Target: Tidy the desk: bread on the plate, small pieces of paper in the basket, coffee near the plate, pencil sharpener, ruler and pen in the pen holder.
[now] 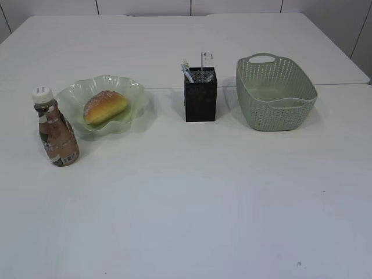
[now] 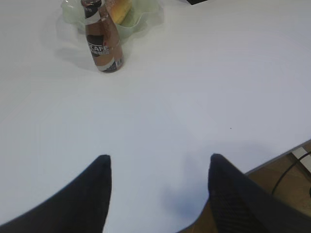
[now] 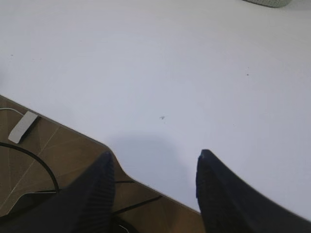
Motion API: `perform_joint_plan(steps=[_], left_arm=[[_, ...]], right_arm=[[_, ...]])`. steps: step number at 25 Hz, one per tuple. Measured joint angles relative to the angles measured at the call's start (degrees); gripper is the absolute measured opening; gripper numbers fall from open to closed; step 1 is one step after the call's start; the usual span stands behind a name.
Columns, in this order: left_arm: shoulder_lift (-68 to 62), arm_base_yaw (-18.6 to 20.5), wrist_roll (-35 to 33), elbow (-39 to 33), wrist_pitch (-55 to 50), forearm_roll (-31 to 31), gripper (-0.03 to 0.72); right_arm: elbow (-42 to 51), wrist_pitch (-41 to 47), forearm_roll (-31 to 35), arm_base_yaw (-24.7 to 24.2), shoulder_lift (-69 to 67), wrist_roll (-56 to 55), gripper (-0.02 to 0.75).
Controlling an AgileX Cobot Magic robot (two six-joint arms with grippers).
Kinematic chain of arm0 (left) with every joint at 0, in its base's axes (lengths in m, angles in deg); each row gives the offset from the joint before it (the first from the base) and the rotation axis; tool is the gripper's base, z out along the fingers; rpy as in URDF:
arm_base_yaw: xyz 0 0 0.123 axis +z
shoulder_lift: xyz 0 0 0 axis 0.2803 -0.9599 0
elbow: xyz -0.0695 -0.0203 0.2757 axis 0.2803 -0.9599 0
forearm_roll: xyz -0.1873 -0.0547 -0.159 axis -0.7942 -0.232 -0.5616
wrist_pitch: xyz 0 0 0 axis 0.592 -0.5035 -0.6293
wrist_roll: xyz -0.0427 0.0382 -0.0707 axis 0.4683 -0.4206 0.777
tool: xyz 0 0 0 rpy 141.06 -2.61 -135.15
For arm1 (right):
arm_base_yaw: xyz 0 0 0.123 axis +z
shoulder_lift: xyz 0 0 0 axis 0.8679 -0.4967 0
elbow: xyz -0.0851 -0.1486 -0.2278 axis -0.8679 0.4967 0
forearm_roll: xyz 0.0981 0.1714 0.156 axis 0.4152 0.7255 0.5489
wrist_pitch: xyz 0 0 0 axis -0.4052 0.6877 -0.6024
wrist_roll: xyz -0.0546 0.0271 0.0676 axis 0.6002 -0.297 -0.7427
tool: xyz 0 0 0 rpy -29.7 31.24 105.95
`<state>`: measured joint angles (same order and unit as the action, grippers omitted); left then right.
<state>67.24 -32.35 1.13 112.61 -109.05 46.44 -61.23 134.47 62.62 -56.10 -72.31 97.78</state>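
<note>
Your tabletop (image 1: pixel 192 203) is plain white and flat, with a seam running across it behind the objects. Pale wall panels close the room at the back. In the wrist views a brown floor with dark cables shows past the tabletop's near edge.

Object positions, exterior view:
- Plate (image 1: pixel 135 93), pale green with a ruffled rim, sits left of centre. The bread (image 1: pixel 104 107) lies on it, sugar-dusted side up.
- Coffee (image 1: pixel 56 133) stands upright just beside the plate's front-left rim; you cannot tell from this view whether they touch. The left wrist view shows the bottle (image 2: pixel 103 46) directly in front of the plate (image 2: pixel 73 17), label facing the camera.
- Pen holder (image 1: pixel 200 95), a black square box, stands at centre. A pen (image 1: pixel 187 72) and a pale flat piece, probably the ruler (image 1: pixel 207 59), stick up out of it. No sharpener can be made out.
- Basket (image 1: pixel 275 93), sage green, sits right of the pen holder, apart from it. It looks empty from this angle.

Arm pose: neither arm appears in the exterior view. Your left tool (image 2: pixel 158 162) hovers well above the table near the tabletop's front edge, its fingers spread, nothing between them, well apart from the coffee. Your right tool (image 3: pixel 154 158) hangs over the near edge, fingers likewise spread and empty.
</note>
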Motion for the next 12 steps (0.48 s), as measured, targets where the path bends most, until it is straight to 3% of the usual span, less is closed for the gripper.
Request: perform_joint_plan(steps=[5,6,7,9,12], left_arm=[[0.0,0.0,-0.12,0.0,0.0,1.86,0.455],[0.0,0.0,-0.12,0.0,0.0,2.52,0.454],[0.0,0.0,-0.23,0.0,0.0,3.07,0.454],[0.0,0.0,-0.23,0.0,0.0,3.07,0.454],[0.0,0.0,-0.33,-0.03,0.1,3.07,0.454]], right_arm=[[0.33,0.08,-3.51,0.0,1.55,-3.5,0.426],[0.43,-0.16,-8.75,0.0,4.3,-10.48,0.426],[0.43,-0.16,-8.75,0.0,4.3,-10.48,0.426],[0.47,-0.26,-15.59,0.0,7.95,-19.31,0.426],[0.47,-0.26,-17.39,0.0,11.29,-21.86,0.426]])
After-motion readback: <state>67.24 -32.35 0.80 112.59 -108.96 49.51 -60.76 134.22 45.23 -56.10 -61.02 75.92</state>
